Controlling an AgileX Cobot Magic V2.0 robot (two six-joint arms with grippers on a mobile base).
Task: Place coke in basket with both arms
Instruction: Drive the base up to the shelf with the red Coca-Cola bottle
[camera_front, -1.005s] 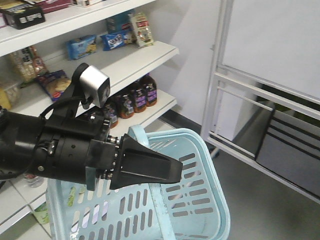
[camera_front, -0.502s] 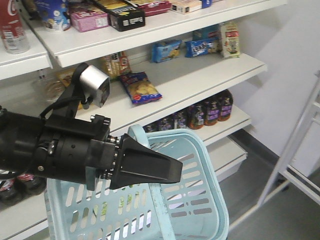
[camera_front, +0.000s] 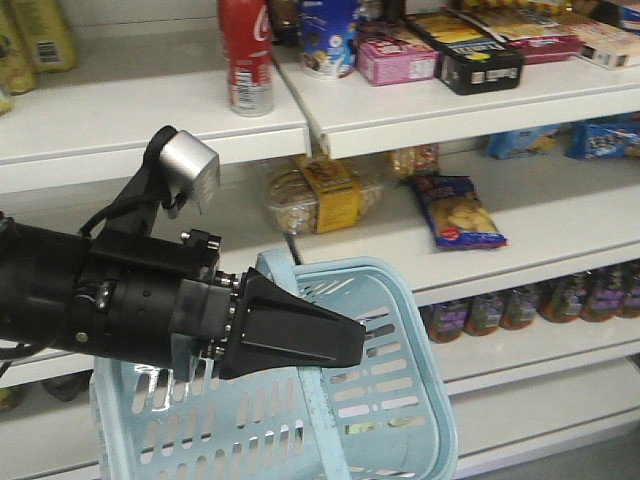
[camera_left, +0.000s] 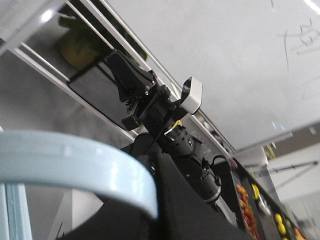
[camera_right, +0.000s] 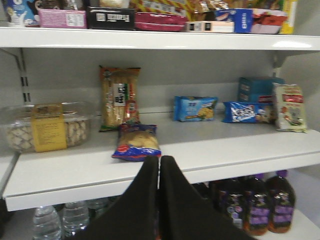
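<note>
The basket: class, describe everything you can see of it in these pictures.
The basket is pale blue plastic, rectangular, with rows of slots in its sides and a thick rim. It hangs in front of the shelves and does not touch them. Its swing handle is raised and passes through the left end effector, which looks closed on it. Its base is out of frame.

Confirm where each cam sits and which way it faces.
Front: looks ahead at the shelves; left hand and basket fill the foreground.
Left wrist: by the left hand, looking past the basket handle at the right arm.
Right wrist: above the shut right hand, facing the shelves.
Shared: front and right wrist both see the snack bag.
</note>
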